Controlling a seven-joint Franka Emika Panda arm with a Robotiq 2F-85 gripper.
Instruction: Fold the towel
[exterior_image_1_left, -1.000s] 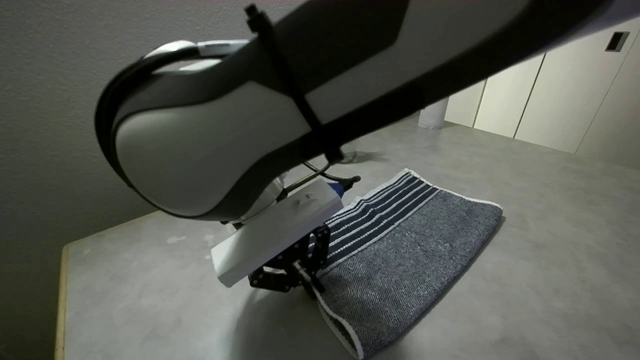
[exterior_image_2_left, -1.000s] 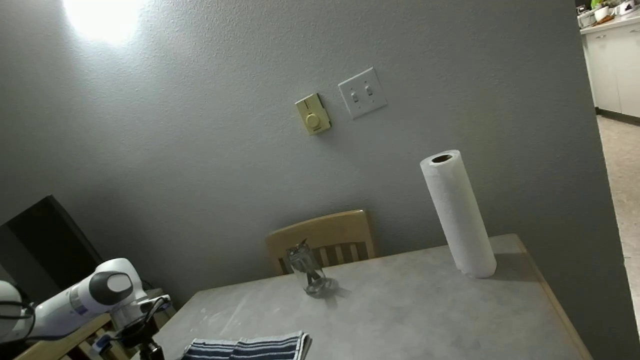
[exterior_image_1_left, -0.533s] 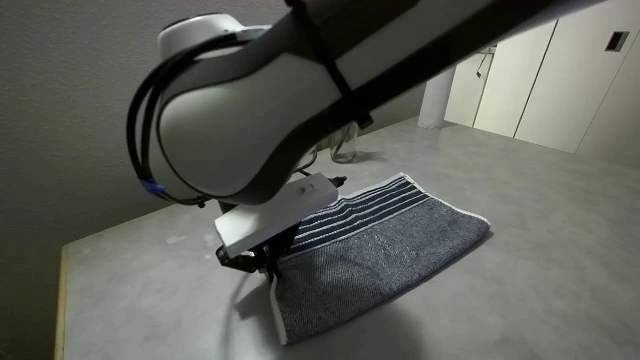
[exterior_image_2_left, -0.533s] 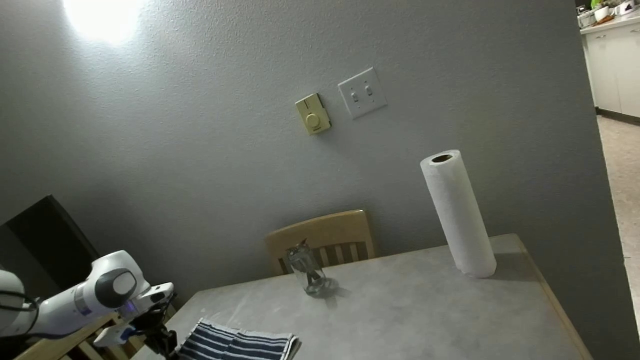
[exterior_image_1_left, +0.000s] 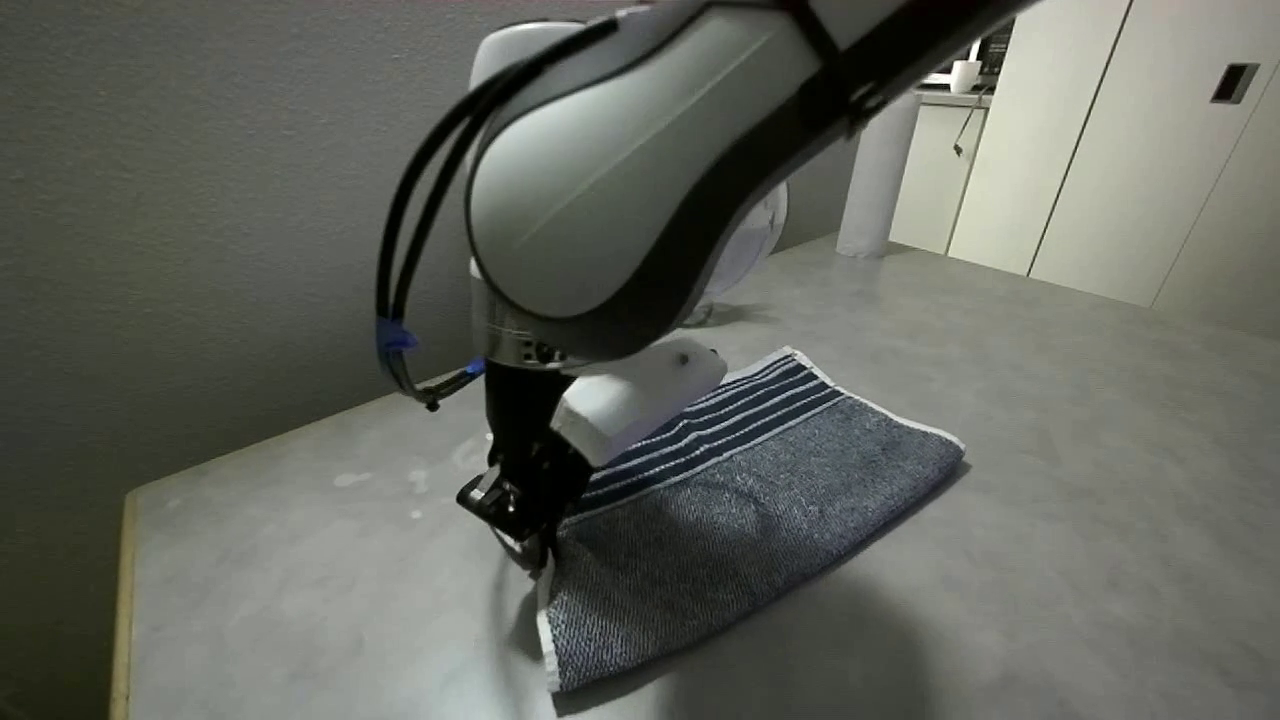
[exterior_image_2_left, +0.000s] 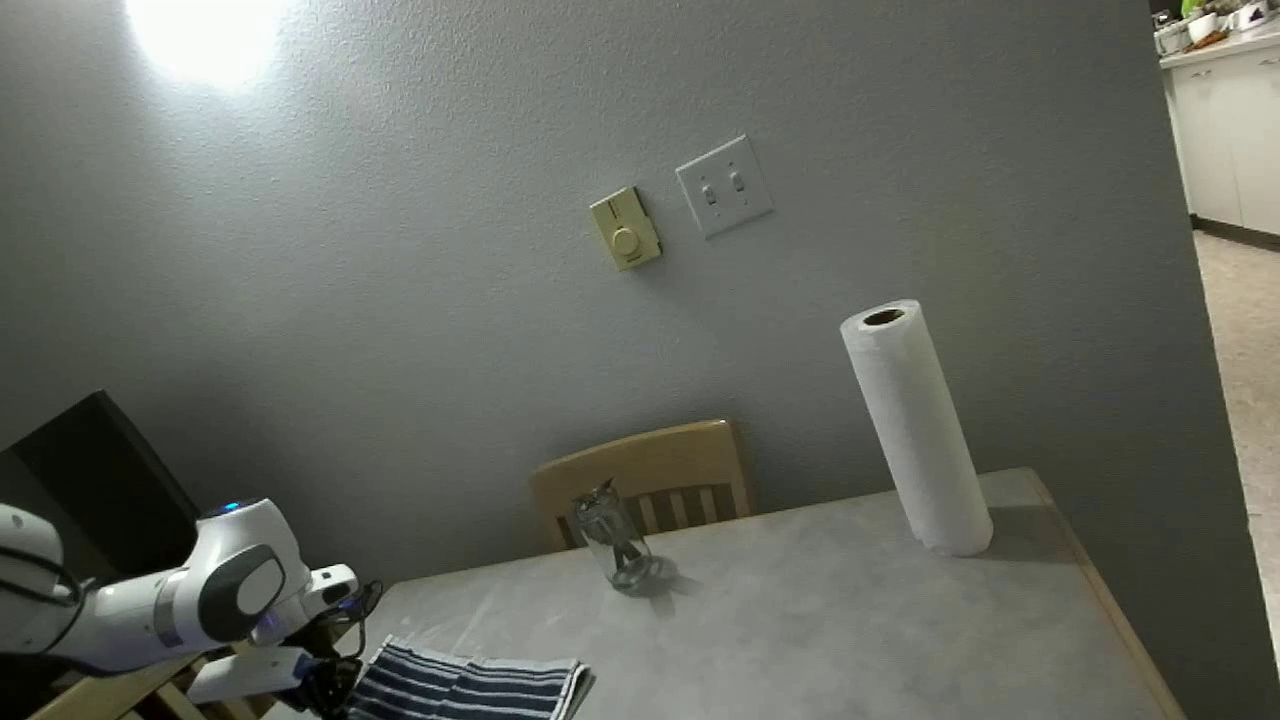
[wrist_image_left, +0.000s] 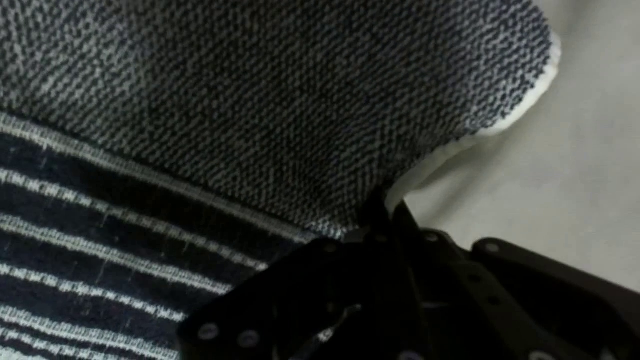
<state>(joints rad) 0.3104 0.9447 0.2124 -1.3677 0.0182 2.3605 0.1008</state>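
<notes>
The towel (exterior_image_1_left: 760, 500) lies on the table in an exterior view, grey-blue with navy and white stripes along its far side. It appears doubled over, with its right edge rounded and its left edge pale. Its striped part also shows at the bottom of an exterior view (exterior_image_2_left: 460, 690). In the wrist view the towel (wrist_image_left: 250, 100) fills the left and upper area. My gripper (wrist_image_left: 387, 210) is shut on the pale edging, pinching the cloth just beside the stripe band. In an exterior view the gripper (exterior_image_1_left: 545, 555) is at the towel's left edge, low over the table.
A white paper towel roll (exterior_image_2_left: 920, 430) and a glass jar with utensils (exterior_image_2_left: 612, 535) stand on the grey table (exterior_image_2_left: 780, 620). A wooden chair (exterior_image_2_left: 650, 470) stands behind the table, against the wall. The arm covers part of the jar in an exterior view.
The towel's gripped edge has shifted left in an exterior view, and the whole towel slid slightly left. The gripper moved left with it and turned. The upper wrist swung right.
</notes>
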